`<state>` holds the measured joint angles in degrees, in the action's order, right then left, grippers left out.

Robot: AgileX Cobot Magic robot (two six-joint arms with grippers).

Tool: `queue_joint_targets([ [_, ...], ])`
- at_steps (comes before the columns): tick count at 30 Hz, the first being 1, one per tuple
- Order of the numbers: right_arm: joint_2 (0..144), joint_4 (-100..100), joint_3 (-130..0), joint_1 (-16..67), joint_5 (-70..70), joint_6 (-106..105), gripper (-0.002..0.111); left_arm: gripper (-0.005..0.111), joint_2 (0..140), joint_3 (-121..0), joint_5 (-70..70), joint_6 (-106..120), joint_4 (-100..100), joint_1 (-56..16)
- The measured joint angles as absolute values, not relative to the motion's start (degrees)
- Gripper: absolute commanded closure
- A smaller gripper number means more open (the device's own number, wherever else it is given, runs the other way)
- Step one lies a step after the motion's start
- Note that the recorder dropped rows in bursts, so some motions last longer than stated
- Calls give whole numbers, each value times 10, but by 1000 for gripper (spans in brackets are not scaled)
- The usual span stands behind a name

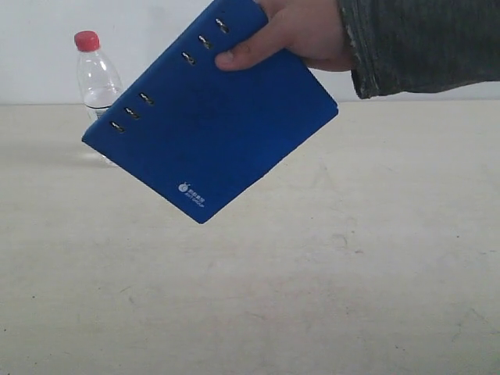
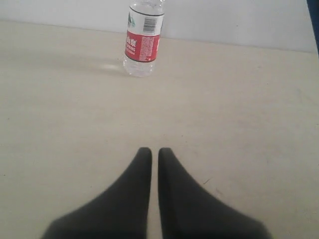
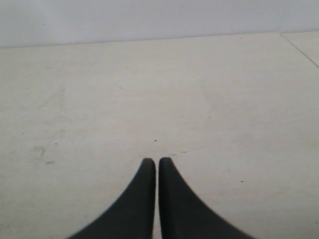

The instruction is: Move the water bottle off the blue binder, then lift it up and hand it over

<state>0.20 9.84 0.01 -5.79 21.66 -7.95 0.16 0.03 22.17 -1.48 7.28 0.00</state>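
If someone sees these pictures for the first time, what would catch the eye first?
A human hand holds the blue binder tilted above the table, in the upper middle of the exterior view. Behind its left edge the water bottle stands upright, red cap on. The left gripper and the right gripper are shut and hold nothing.

Exterior view low over the table, facing the back wall, both wrist views near its surface looking toward the wall, water bottle shared by exterior and left wrist views
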Motion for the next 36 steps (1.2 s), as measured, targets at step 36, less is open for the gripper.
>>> queue_joint_targets([
  [36, 2, 98, 0, -58, 217, -79, 109, 102, 2, 0, 210, -64, -5, 0],
])
